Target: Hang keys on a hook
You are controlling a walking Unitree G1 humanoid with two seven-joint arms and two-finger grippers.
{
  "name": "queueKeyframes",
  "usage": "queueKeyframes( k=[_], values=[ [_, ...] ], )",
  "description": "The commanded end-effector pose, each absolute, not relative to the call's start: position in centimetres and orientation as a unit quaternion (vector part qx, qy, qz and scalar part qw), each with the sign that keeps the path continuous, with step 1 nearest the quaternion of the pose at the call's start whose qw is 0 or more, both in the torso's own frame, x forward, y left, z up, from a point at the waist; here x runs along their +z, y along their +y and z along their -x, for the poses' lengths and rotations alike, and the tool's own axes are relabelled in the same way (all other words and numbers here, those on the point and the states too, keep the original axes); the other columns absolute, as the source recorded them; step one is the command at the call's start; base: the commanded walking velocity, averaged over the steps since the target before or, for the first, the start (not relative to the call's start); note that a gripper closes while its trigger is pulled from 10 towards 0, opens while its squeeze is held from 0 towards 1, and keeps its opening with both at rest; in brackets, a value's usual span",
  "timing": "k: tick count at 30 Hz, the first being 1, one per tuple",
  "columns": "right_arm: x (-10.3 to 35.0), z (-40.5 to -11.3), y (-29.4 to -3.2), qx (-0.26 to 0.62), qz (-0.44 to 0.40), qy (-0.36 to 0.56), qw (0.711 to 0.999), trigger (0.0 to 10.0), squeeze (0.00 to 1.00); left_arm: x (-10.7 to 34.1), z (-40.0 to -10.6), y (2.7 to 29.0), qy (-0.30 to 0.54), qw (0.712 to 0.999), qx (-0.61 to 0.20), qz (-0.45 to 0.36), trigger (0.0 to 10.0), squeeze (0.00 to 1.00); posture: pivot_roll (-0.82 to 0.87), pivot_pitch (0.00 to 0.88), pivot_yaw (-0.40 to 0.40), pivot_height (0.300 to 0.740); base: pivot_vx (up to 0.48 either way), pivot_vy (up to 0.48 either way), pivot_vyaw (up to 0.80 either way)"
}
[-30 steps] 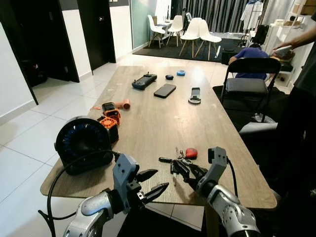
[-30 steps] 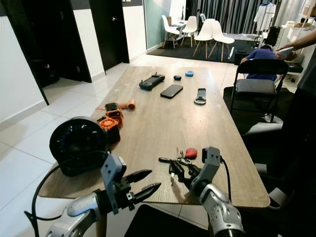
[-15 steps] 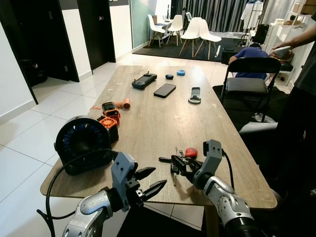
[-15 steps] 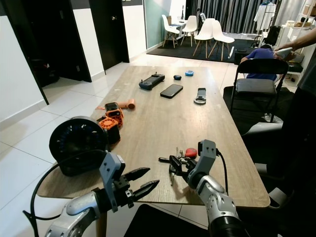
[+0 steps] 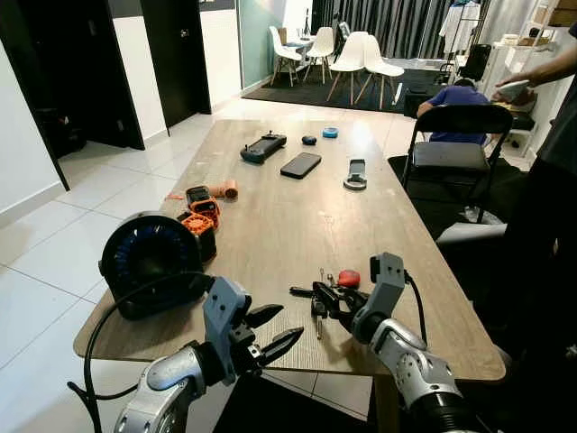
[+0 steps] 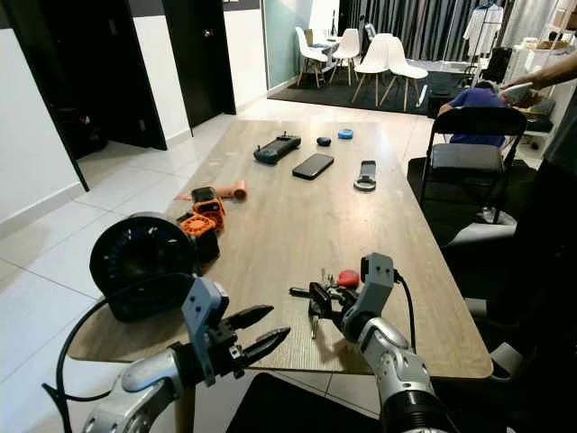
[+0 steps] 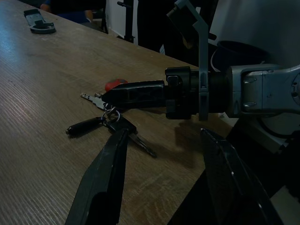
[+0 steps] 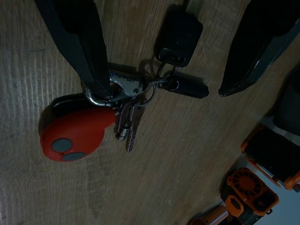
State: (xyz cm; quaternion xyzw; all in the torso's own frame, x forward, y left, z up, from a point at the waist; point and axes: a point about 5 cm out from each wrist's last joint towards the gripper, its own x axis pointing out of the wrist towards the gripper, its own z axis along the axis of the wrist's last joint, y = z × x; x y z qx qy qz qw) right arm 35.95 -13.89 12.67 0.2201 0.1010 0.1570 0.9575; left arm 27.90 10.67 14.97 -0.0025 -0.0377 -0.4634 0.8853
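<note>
Reaching for the keys

Our right gripper (image 8: 154, 51) straddles the keys (image 8: 136, 93) on the surface (image 5: 297, 216), jaws apart to clamp; left gripper (image 5: 275, 336) idle, apart.

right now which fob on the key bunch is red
The rounded red fob, lying beside one finger of the right pincer; the other fob is black and boxy.

keys (image 5: 326, 291): on table (image 5: 270, 216), before my right gripper (image 5: 323, 297)
fan (image 5: 151, 262): left
phone (image 5: 300, 165): far end
</note>
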Motion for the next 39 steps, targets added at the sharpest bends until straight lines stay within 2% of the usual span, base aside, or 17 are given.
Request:
queueKeyframes(
  k=[1, 10, 11, 12, 13, 14, 15, 16, 17, 18, 19, 27, 39],
  values=[
    [12.3, -35.8, -14.1, 0.145, -0.232, 0.11, 0.955, 10.0, 0.0, 14.8, -27.9, 11.0, -0.029, 0.887, -0.46, 0.001, 10.0, 0.0, 0.03, 0.123, 0.007, 0.74, 0.0, 0.0, 0.0],
    [12.2, -36.0, -14.6, 0.14, -0.229, 0.116, 0.956, 10.0, 0.0, 14.6, -28.0, 11.0, -0.025, 0.888, -0.459, 0.002, 10.0, 0.0, 0.03, 0.123, 0.008, 0.74, 0.0, 0.0, 0.0],
    [12.1, -36.0, -14.3, 0.146, -0.233, 0.124, 0.953, 9.4, 0.0, 14.5, -28.0, 11.0, -0.024, 0.889, -0.458, 0.002, 10.0, 0.0, 0.03, 0.123, 0.008, 0.74, 0.0, 0.0, 0.0],
    [12.1, -36.0, -14.3, 0.146, -0.233, 0.124, 0.953, 9.4, 0.0, 14.5, -28.0, 11.0, -0.024, 0.889, -0.458, 0.002, 10.0, 0.0, 0.03, 0.123, 0.008, 0.74, 0.0, 0.0, 0.0],
    [12.0, -36.0, -14.0, 0.154, -0.239, 0.13, 0.95, 4.0, 0.0, 14.5, -28.0, 11.0, -0.023, 0.889, -0.457, 0.002, 10.0, 0.0, 0.03, 0.123, 0.008, 0.74, 0.0, 0.0, 0.0],
    [11.9, -35.9, -13.6, 0.161, -0.241, 0.137, 0.947, 3.9, 0.0, 14.5, -28.0, 11.0, -0.022, 0.89, -0.456, 0.001, 10.0, 0.0, 0.03, 0.125, 0.005, 0.74, 0.0, 0.0, 0.0],
    [11.9, -35.9, -13.6, 0.161, -0.241, 0.137, 0.947, 3.9, 0.0, 14.5, -28.0, 11.0, -0.022, 0.89, -0.456, 0.001, 10.0, 0.0, 0.03, 0.125, 0.005, 0.74, 0.0, 0.0, 0.0],
    [11.8, -35.9, -13.2, 0.165, -0.242, 0.142, 0.946, 4.9, 0.0, 14.4, -28.0, 11.0, -0.021, 0.89, -0.456, 0.001, 10.0, 0.0, 0.03, 0.125, 0.005, 0.74, 0.0, 0.0, 0.0],
    [11.7, -35.9, -13.0, 0.167, -0.24, 0.146, 0.945, 9.0, 0.0, 14.4, -28.0, 11.1, -0.02, 0.89, -0.456, 0.0, 10.0, 0.0, 0.03, 0.125, 0.005, 0.74, 0.0, 0.0, 0.0],
    [11.6, -35.9, -12.9, 0.167, -0.239, 0.148, 0.945, 9.0, 0.0, 14.4, -28.0, 11.1, -0.02, 0.89, -0.456, 0.0, 10.0, 0.0, 0.03, 0.125, 0.005, 0.74, 0.0, 0.0, 0.0],
    [11.5, -35.8, -12.6, 0.169, -0.24, 0.152, 0.944, 10.0, 0.0, 14.4, -28.0, 11.2, -0.019, 0.89, -0.456, -0.001, 10.0, 0.0, 0.03, 0.124, 0.006, 0.74, 0.0, 0.0, 0.0],
    [10.7, -35.5, -11.5, 0.178, -0.246, 0.176, 0.937, 10.0, 0.0, 14.4, -28.0, 11.2, -0.017, 0.89, -0.456, -0.002, 10.0, 0.0, 0.03, 0.126, 0.007, 0.74, 0.0, 0.0, 0.0],
    [11.0, -35.6, -12.1, 0.151, -0.274, 0.155, 0.937, 10.0, 0.0, 14.4, -27.9, 11.1, -0.016, 0.887, -0.461, 0.002, 10.0, 0.0, 0.04, 0.133, 0.007, 0.74, 0.0, 0.0, 0.0]
  ],
)
